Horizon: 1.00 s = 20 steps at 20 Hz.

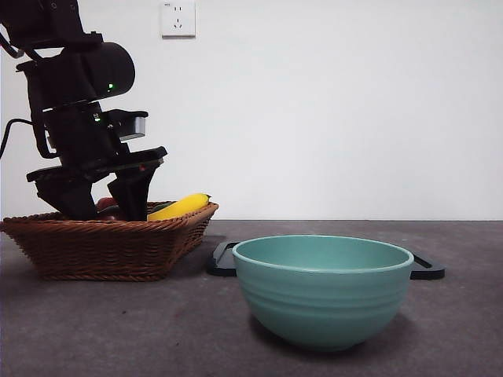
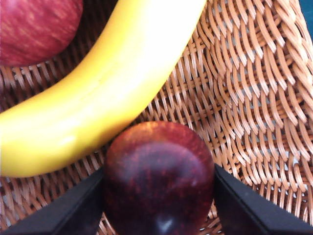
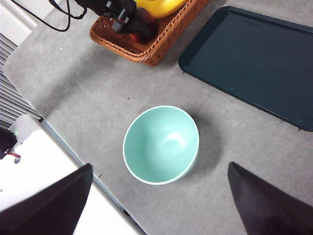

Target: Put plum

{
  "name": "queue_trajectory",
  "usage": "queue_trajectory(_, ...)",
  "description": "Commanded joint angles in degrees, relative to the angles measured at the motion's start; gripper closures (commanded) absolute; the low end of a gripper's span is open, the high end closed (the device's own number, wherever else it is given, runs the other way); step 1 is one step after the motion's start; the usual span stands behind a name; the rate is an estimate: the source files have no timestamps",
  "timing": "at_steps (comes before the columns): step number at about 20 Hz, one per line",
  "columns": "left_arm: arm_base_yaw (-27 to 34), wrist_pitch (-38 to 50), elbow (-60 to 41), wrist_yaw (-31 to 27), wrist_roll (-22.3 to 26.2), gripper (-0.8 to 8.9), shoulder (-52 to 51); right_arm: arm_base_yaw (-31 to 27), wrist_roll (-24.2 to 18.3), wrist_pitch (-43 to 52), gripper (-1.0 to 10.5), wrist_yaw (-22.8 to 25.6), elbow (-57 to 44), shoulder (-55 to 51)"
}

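The left gripper is seen lowered into the wicker basket, its two black jaws spread to the width of the plum and set against the fruit's two sides, so the plum is bracketed between them while it rests on the basket's woven floor; whether any squeeze is being applied cannot be told. Just beyond the plum, touching or nearly touching its far side, a yellow banana is laid across the basket, and further past the banana a streaked red apple is glimpsed at the edge of the wrist view. In the front view the same arm is shown big and dark, dipping into the basket from above, with the banana's tip poking over the rim beside it. The right gripper is held high and well apart from the basket, jaws wide open and nothing between them; ahead of it a teal bowl is seen standing on the grey table, with a dark tray lying beyond the bowl and beside the basket
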Motion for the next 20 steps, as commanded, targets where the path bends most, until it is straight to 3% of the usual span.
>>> queue_trajectory(1, -0.55, 0.09, 1.44, 0.74, 0.02, 5.41, 0.09, 0.26, 0.57, 0.52, 5.0, 0.00, 1.05, 0.48)
queue_trajectory(9, -4.74, -2.91, 3.39, 4.76, 0.09, 5.40, -14.49, 0.26, 0.57, 0.52, 5.0, 0.02, 1.05, 0.48)
queue_trajectory(12, -10.27, -5.33, 3.39, 9.79, 0.11, 5.40, -20.35, 0.24, 0.59, 0.50, 5.0, 0.02, 1.05, 0.48)
queue_trajectory(20, -26.99, -7.98, 3.37, 9.62, 1.99, 5.40, -19.08, 0.24, 0.59, 0.50, 5.0, 0.02, 1.05, 0.44)
